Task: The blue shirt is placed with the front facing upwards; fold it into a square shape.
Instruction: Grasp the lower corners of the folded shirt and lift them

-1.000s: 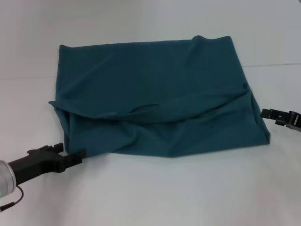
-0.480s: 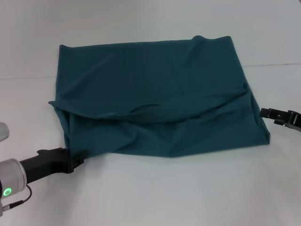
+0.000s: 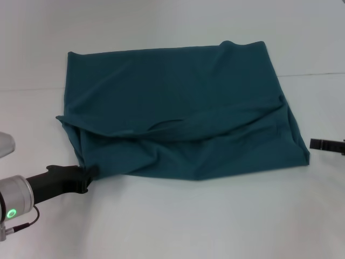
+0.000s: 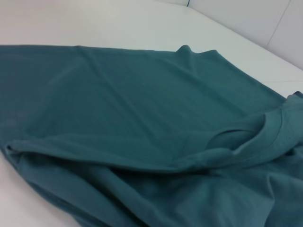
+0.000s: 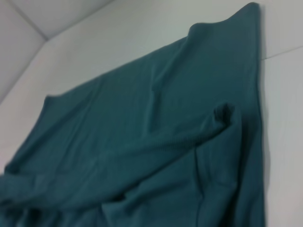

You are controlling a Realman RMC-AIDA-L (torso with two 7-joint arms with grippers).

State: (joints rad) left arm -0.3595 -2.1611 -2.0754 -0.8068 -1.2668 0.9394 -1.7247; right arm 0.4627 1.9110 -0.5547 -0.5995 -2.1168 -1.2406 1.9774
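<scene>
The blue shirt lies folded on the white table, plain teal side up, with no lettering showing. Its near half is rumpled, and a curved neckline edge shows mid-front. My left gripper sits low at the shirt's near-left corner, right against the cloth. Only the tip of my right gripper shows at the far right edge, a little clear of the shirt's right side. In the left wrist view the shirt fills the picture, with the collar in view. The right wrist view shows the shirt and a bunched fold.
White tabletop surrounds the shirt on all sides. A faint seam line runs across the table behind the shirt. A pale grey wall joint shows in the right wrist view.
My left gripper has rolled and closed on the cloth, staying at the shirt's corner. The right gripper has pulled away to the right edge. The shirt has not moved.
</scene>
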